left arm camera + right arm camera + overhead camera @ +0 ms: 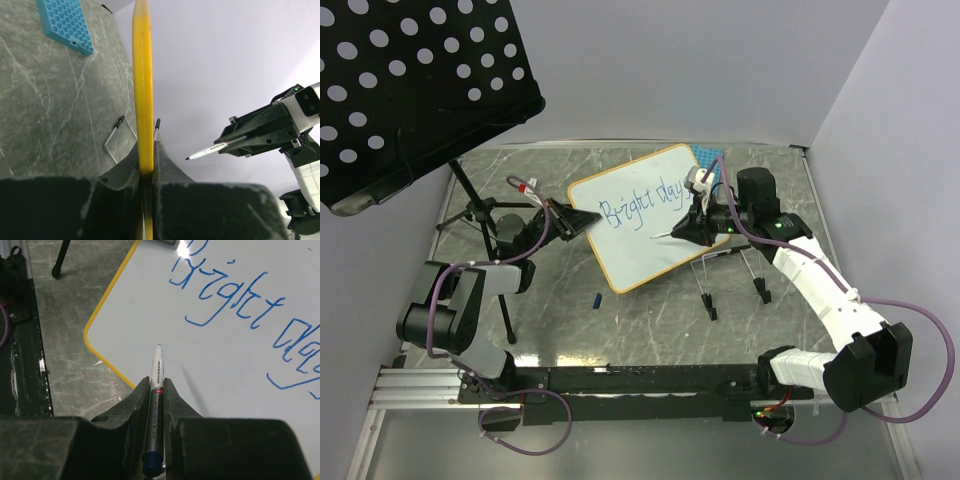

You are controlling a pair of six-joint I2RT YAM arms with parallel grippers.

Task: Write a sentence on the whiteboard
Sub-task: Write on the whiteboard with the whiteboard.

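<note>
Seeing my left gripper (145, 152) clamped on the whiteboard (638, 250) rim, right gripper (156, 384) pinching a marker (158, 362) mid-frame

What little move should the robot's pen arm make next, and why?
Probably lower the right tool so the slim silver marker pen touches the glossy yellow-rimmed white whiteboard below the blue handwritten words. Only "Bright days" is written, the space beneath is blank, and the left wrist view shows the tip off the board.

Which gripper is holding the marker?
The right gripper, shut on the marker with its tip over the whiteboard; the left gripper instead clamps the whiteboard's yellow rim.
</note>
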